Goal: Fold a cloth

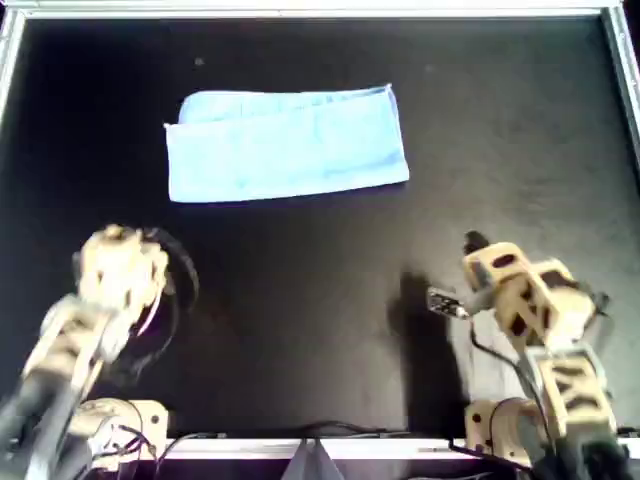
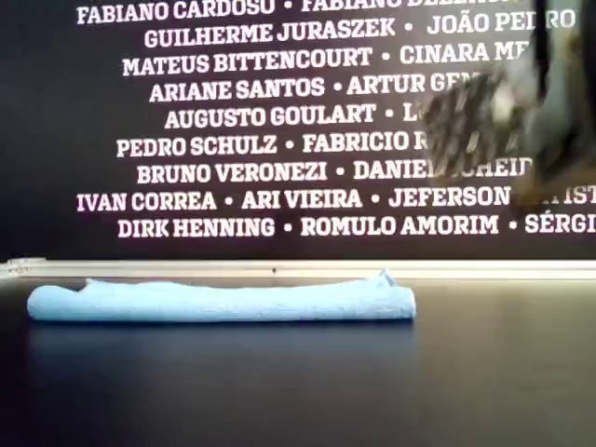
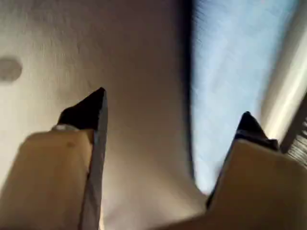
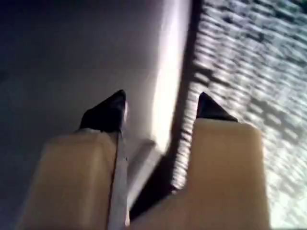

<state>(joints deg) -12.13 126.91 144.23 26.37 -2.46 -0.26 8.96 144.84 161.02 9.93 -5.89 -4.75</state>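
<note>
The left gripper [image 3: 172,103] hangs with jaws spread wide and empty above the dark table [image 1: 300,330], the right gripper [image 4: 160,105] likewise parted and empty, while the cloth [image 1: 286,144] lies folded toward the overhead view's upper middle, apart from both.

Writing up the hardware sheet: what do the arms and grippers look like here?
Both arms are built of tan, boxy printed-looking segments with dark joints and cut-outs; thin black cables loop off them. The left gripper and right gripper each have broad tan jaws ending in pointed black tips. No legible markings show on them.
</note>
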